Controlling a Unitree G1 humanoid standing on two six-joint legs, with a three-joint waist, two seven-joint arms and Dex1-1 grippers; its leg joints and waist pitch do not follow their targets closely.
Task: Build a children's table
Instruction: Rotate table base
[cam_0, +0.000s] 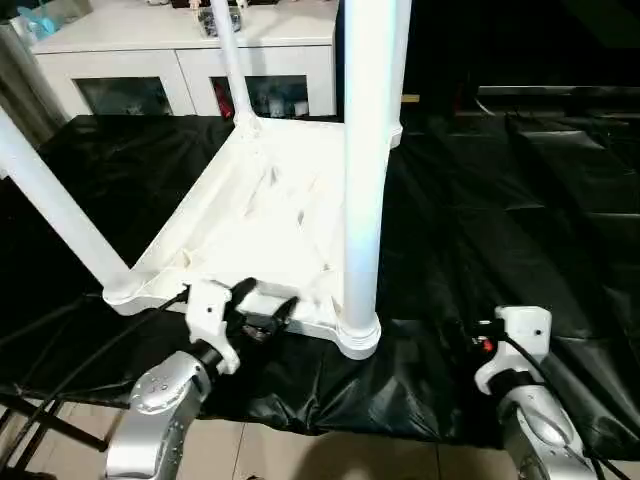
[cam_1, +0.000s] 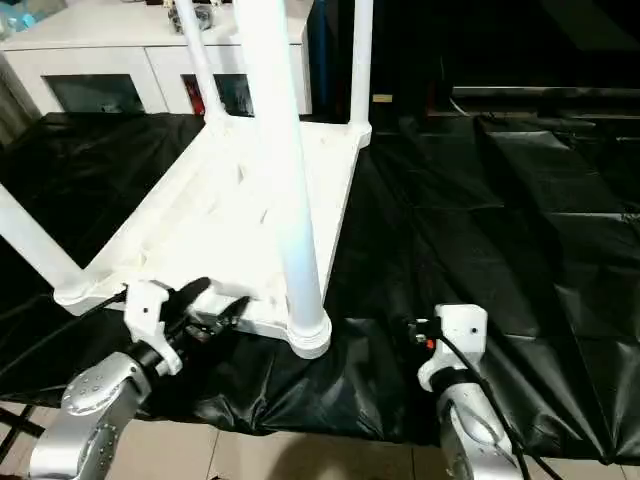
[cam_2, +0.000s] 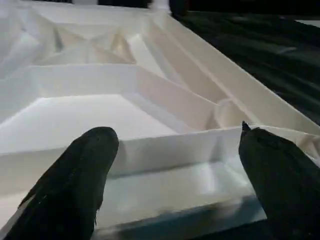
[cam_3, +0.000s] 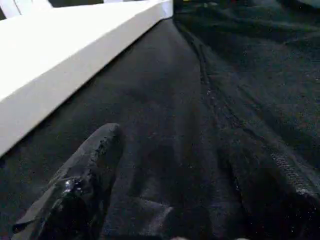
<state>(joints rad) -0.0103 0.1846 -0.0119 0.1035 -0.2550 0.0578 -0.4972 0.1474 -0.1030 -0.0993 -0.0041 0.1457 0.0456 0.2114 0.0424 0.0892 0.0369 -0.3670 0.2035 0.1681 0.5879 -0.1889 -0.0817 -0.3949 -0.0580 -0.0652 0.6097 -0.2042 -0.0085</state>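
Observation:
The white children's table (cam_0: 250, 225) lies upside down on the black sheet, ribbed underside up. Its legs stand in the corner sockets: the near right leg (cam_0: 362, 180) is upright, the near left leg (cam_0: 55, 205) leans outward, and two more rise at the far corners (cam_0: 228, 60). My left gripper (cam_0: 262, 315) is open at the top's near rim. In the left wrist view its fingers (cam_2: 75, 180) stand apart in front of that rim (cam_2: 165, 150). My right gripper (cam_0: 478, 335) hovers open over the sheet, right of the near right leg, holding nothing.
The black-sheeted folding table (cam_0: 500, 230) stretches away to the right with creases. Its near edge (cam_0: 330, 425) hangs over the tiled floor. A white cabinet with glass doors (cam_0: 190, 60) stands behind. Black cables (cam_0: 60, 370) run from my left arm.

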